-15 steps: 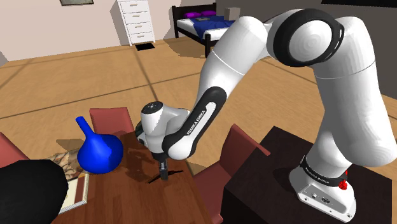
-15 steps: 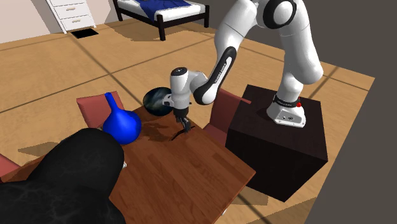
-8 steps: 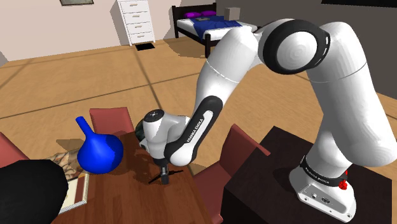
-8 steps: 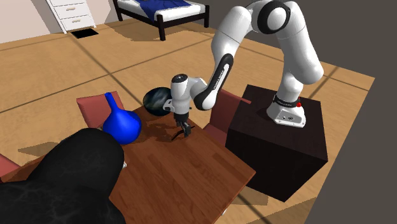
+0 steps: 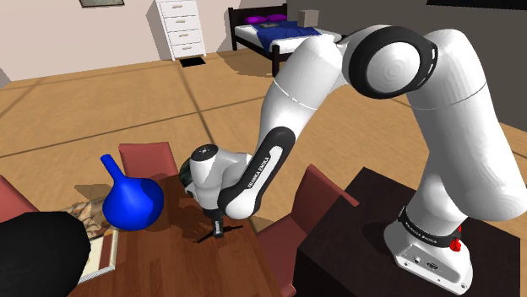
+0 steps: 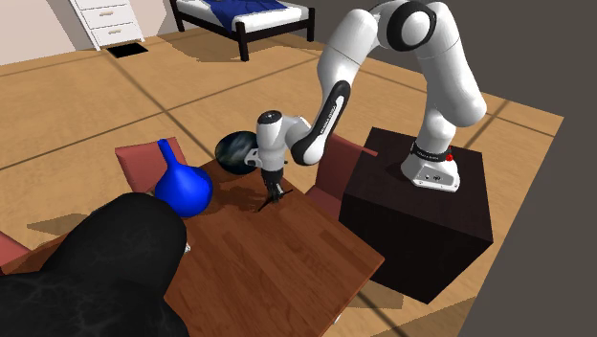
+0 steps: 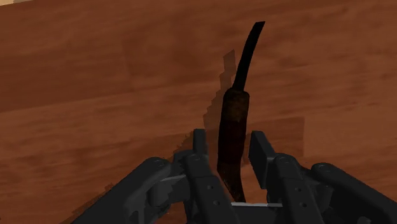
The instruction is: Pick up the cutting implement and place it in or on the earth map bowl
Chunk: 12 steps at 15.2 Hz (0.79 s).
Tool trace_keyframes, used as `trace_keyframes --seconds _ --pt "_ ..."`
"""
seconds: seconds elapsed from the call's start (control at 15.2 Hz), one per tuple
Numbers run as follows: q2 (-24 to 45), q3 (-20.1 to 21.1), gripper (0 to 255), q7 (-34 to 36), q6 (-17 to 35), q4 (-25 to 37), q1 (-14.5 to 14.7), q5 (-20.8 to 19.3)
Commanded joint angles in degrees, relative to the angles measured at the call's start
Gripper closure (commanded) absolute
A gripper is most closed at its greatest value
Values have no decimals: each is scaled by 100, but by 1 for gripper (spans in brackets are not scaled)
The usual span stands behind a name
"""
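Note:
A dark knife (image 7: 233, 121) with a brown handle and a thin curved black blade lies on the wooden table (image 6: 273, 258). My gripper (image 7: 229, 143) is down over its handle, one finger on each side. The fingers (image 7: 201, 145) stand close to the handle, with a thin gap still showing on one side, so it is not clasped. In the shoulder view the gripper (image 5: 219, 228) points straight down at the knife (image 5: 206, 238) near the table's edge. The globe-patterned bowl (image 6: 232, 150) sits just behind the hand (image 6: 272, 191) on the table's far corner.
A blue long-necked vase (image 5: 131, 202) stands on the table at the shoulder view's left of the gripper. A big black mass (image 6: 96, 268) covers the table's near-left part. Reddish chairs (image 5: 314, 198) flank the table, and the dark stand (image 5: 372, 245) is beside it.
The hand has sunk slightly toward the table. Its fingers have drawn in from wide apart to close around the knife handle. The knife has not moved.

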Motion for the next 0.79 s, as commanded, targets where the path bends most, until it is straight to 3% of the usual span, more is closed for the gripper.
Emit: trace_keyframes --seconds 0.0,0.73 --pt "18 16 255 0 -3 -13 13 4" --pt "-246 106 255 -53 -200 -79 -56 90"
